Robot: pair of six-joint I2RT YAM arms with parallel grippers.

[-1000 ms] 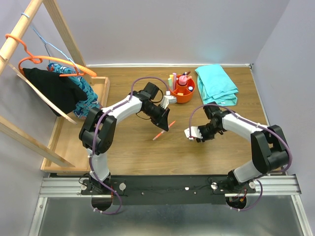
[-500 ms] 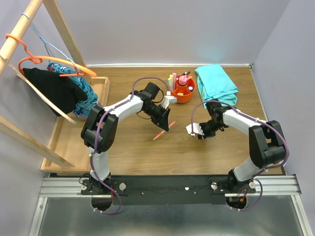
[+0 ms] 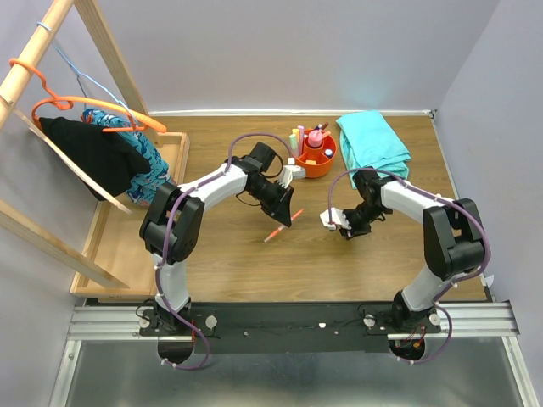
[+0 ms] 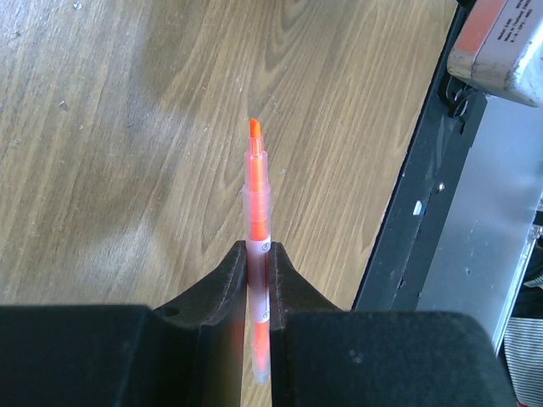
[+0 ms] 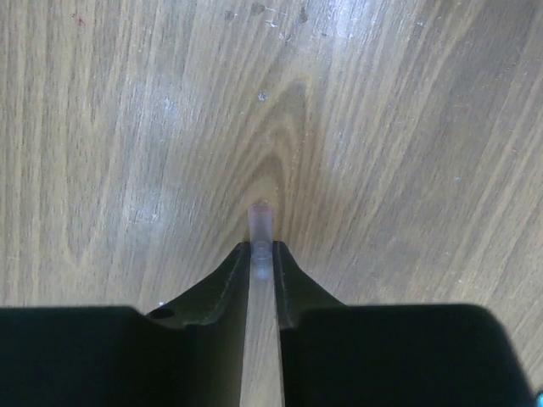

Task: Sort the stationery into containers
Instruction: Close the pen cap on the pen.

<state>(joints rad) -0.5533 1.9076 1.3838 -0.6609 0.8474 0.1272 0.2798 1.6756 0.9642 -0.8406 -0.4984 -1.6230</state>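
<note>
Nearer than the orange tub [image 3: 321, 169], the left end effector [image 4: 257, 250] clamps an uncapped orange highlighter [image 4: 255, 195]; the right end effector [image 5: 261, 250] pinches a pale cap-like piece [image 5: 260, 222]. A pink bottle [image 3: 316, 140] and pastel highlighters [image 3: 296, 136] already stand in the tub; sorting looks nearly finished.

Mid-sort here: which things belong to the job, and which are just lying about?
Job: uncapped orange highlighter; small translucent cap; round orange plastic tub of stationery.
Lying about: folded teal cloth; wooden tray; orange plastic hanger; dark garment.
</note>
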